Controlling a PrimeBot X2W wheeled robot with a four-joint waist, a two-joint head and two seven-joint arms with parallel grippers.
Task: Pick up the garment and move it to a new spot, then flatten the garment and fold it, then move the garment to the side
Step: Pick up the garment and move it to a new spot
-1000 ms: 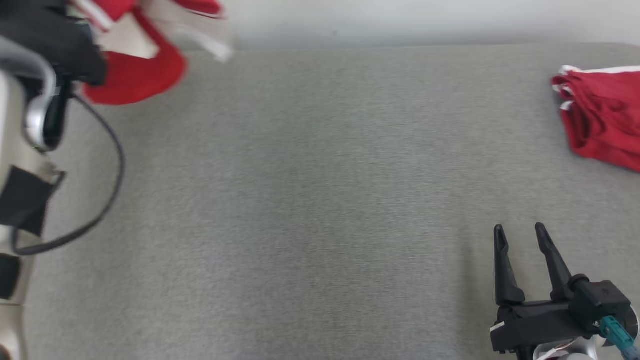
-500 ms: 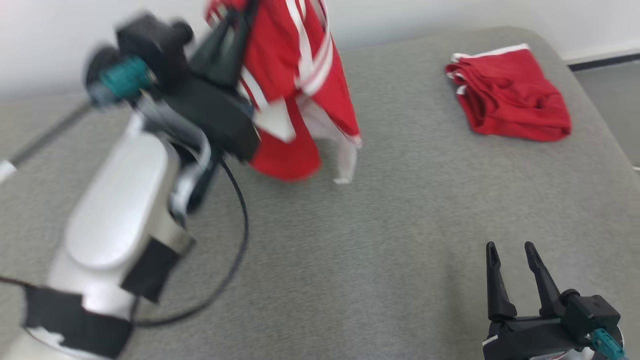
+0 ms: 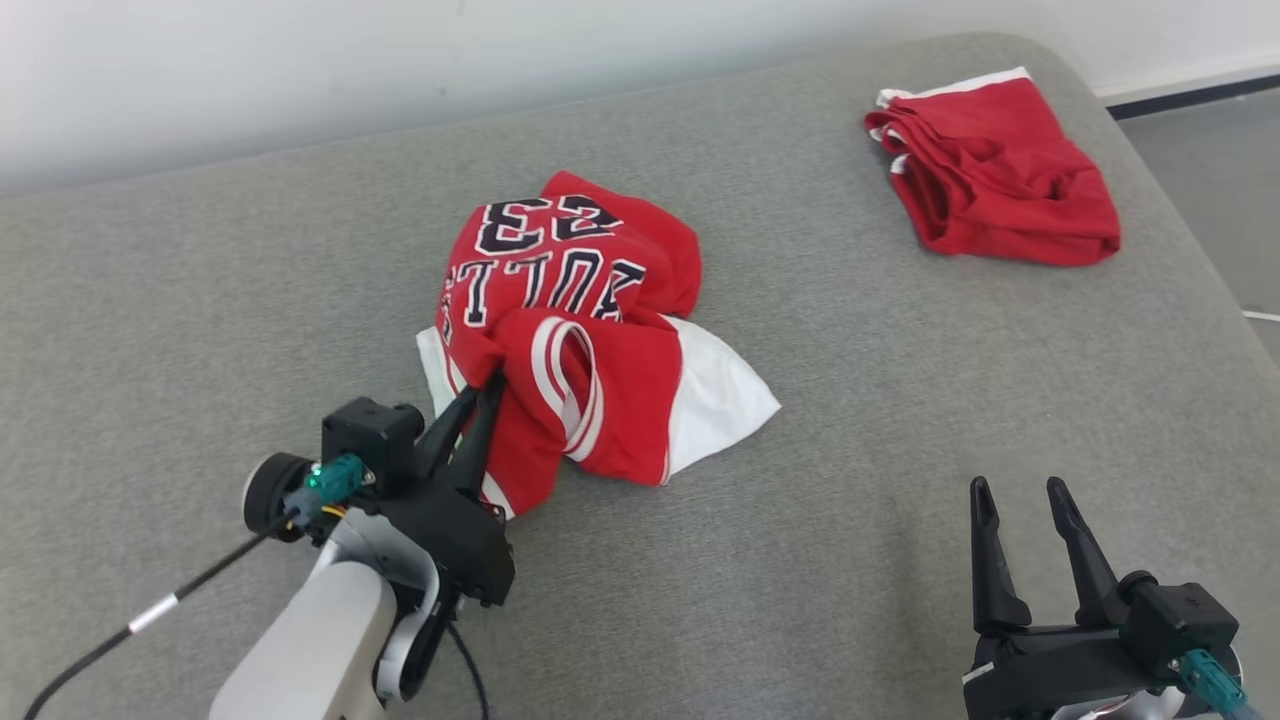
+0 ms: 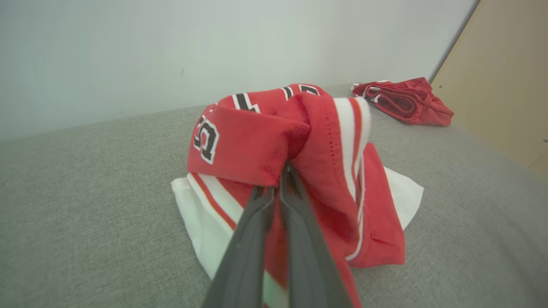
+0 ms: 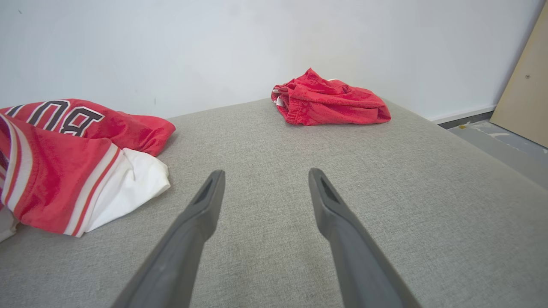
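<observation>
Though the jersey [image 3: 570, 340] lies in a crumpled heap in the middle of the cushion [image 3: 800, 580], flattening, folding and the move aside all look left to do.
The left gripper [image 3: 488, 385] has its jaws clamped on a red fold at the heap's near edge. The right gripper [image 3: 1017, 490] hovers nearby with jaws apart, empty. The jersey is a limp red knit with white trim and dark lettering, and the cushion is grey weave.
</observation>
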